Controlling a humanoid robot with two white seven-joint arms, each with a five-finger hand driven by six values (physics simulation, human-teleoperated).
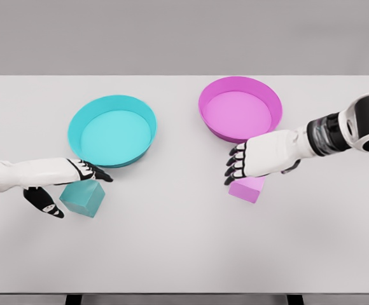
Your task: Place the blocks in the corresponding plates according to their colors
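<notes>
A teal block lies on the white table in front of the teal plate. My left hand reaches in from the left. Its fingers stretch over the block's top right corner and the thumb hangs at its left side, spread and not closed on it. At the back right is the pink plate, with a pink block lying just in front of it. My right hand hovers over that block's upper edge and hides part of it. Its dark fingertips are loosely bent and hold nothing.
The table runs to a front edge near the bottom of the view, with a grey wall behind. Both plates stand side by side in the far half.
</notes>
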